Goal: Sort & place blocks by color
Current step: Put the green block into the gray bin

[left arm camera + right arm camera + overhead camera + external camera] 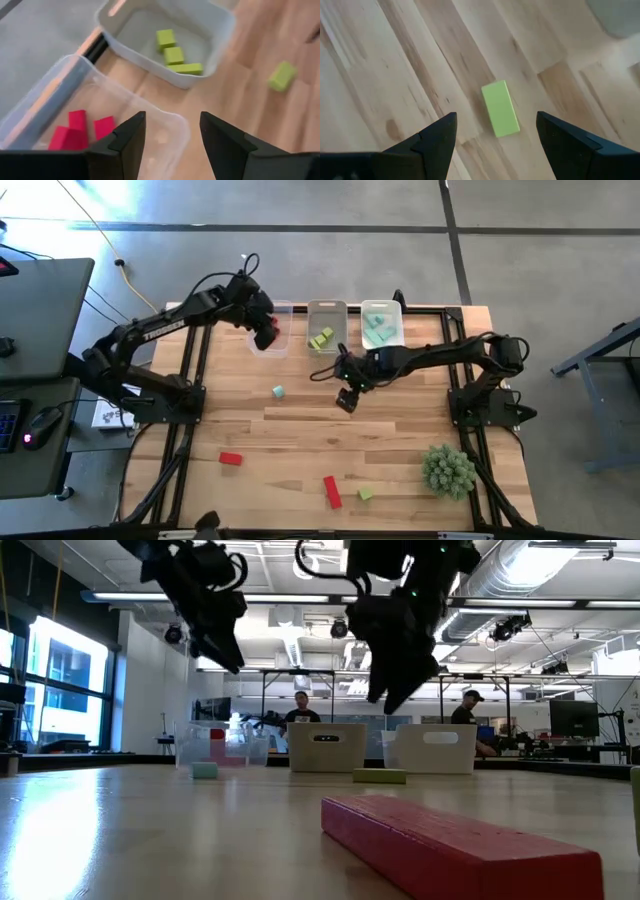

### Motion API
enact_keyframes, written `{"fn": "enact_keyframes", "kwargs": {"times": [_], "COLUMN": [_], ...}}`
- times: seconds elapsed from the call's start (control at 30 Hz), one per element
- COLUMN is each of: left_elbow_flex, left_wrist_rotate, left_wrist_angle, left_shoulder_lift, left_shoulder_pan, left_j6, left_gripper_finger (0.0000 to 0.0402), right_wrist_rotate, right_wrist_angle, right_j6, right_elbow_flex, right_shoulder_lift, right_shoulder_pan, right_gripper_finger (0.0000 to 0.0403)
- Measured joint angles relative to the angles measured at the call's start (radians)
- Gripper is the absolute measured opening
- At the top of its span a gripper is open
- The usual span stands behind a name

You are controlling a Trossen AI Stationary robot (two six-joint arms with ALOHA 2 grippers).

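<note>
My right tool (pixel 495 137) hangs over the middle of the counter (pixel 300 435) with its fingers wide apart and nothing between them. Directly under it lies a yellow-green bar (pixel 500 109) flat on the wood, its long axis running roughly from left to right, slightly slanted against the grain of the planks.

My left tool (pixel 172 135) is also spread and empty — it hovers above the near edge of the leftmost bin (pixel 272 330). Inside that clear bin sit red blocks (pixel 77 131), bunched against one another in a corner. The middle bin (pixel 327 325) holds three yellow-green blocks (pixel 175 54) — two cubes and one short bar lying near its wall. The right bin (pixel 382 323) holds teal blocks (pixel 377 325).

Loose on the counter: a small teal cube (pixel 278 391) left of centre, a red block (pixel 231 459) lying crosswise near the left front, a red bar (pixel 332 491) at the front pointing nearly away from me with a slight tilt, and a yellow-green cube (pixel 365 493) just beside it. A spiky green plant (pixel 447 470) stands at the front right.

The counter is pale striped wood in a dark frame, on a grey concrete floor. Beyond it is an open workshop with exposed ducts, strip lights and windows, where two people (pixel 302 710) sit at desks.
</note>
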Motion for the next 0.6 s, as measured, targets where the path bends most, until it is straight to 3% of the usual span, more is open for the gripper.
{"fn": "enact_keyframes", "kwargs": {"times": [0.3, 0.6], "left_elbow_flex": [0.0, 0.0], "left_wrist_rotate": [-0.002, -0.002], "left_wrist_angle": [-0.068, -0.106], "left_shoulder_lift": [-0.137, -0.178], "left_shoulder_pan": [-0.107, -0.172], "left_j6": [-0.095, -0.177], "left_gripper_finger": [0.0175, 0.0175], "right_wrist_rotate": [0.011, 0.018], "right_wrist_angle": [0.154, 0.317], "right_j6": [-0.118, -0.222], "right_elbow_flex": [-0.155, -0.258], "right_shoulder_lift": [0.0, 0.0], "right_shoulder_pan": [0.0, 0.001], "right_gripper_finger": [0.0261, 0.0261]}}
